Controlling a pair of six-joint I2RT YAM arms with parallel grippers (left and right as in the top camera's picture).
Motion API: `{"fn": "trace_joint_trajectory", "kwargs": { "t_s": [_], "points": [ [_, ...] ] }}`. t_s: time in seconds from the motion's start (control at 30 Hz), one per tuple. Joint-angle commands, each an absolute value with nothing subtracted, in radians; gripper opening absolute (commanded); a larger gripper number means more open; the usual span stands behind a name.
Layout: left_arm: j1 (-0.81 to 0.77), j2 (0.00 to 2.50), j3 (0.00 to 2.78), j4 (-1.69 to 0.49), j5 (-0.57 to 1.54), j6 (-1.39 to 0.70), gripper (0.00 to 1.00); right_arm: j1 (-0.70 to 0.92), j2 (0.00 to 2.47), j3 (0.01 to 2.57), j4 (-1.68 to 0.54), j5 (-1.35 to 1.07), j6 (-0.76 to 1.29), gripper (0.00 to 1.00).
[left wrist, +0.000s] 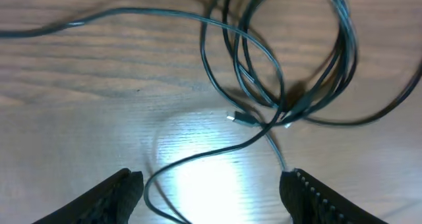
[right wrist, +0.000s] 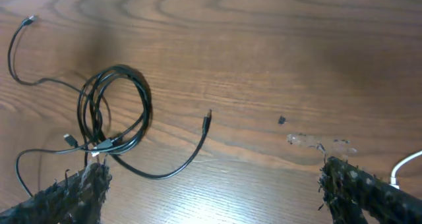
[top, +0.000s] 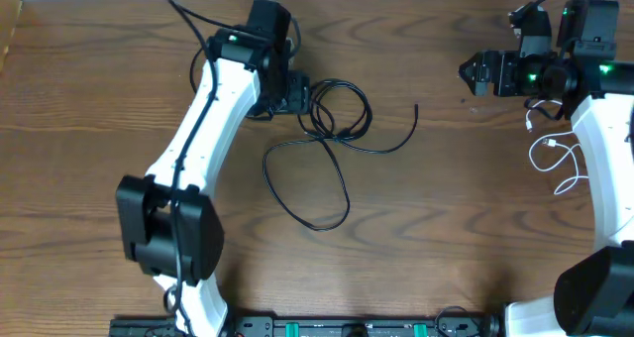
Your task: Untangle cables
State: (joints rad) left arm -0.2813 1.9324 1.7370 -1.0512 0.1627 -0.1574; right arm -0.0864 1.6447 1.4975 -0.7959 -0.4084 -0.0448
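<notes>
Two black cables [left wrist: 271, 112] lie coiled and looped through each other mid-worktop [top: 446, 228], nearer the far edge. One white cable [top: 547, 146] curls by the right edge. Left end effector [left wrist: 212, 178] is partly open, a black strand running ungripped between its fingers. Right end effector [right wrist: 214, 174] is spread wide, empty.

The wooden table [top: 446, 238] carries tangled black cables [top: 337, 136] (coiled, looping) and one white cable [top: 555, 144].

Coiled black cables [right wrist: 146, 112] on wooden table [right wrist: 264, 39], end effector [right wrist: 214, 176] spread wide
</notes>
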Motion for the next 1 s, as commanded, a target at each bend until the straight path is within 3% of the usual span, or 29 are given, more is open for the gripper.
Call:
{"fn": "trace_joint_trajectory", "kwargs": {
  "t_s": [0.0, 0.23, 0.67, 0.83, 0.97],
  "points": [
    [-0.276, 1.988, 1.723, -1.091, 0.244, 0.113, 0.72, -0.071, 1.638, 1.507, -0.796, -0.418, -0.046, 0.99],
    [-0.274, 2.067, 1.722, -1.181, 0.254, 0.365, 0.72, -0.070, 1.639, 1.505, -0.797, -0.418, -0.046, 0.99],
    [-0.263, 2.127, 1.722, -1.169, 0.250, 0.502, 0.71, -0.070, 1.639, 1.503, -0.797, -0.418, -0.046, 0.99],
    [-0.263, 2.153, 1.706, -1.153, 0.250, 0.509, 0.67, -0.070, 1.639, 1.503, -0.797, -0.418, -0.046, 0.98],
    [-0.263, 2.193, 1.697, -1.151, 0.250, 0.509, 0.57, -0.070, 1.639, 1.503, -0.797, -0.417, -0.046, 0.98]
  ]
}}
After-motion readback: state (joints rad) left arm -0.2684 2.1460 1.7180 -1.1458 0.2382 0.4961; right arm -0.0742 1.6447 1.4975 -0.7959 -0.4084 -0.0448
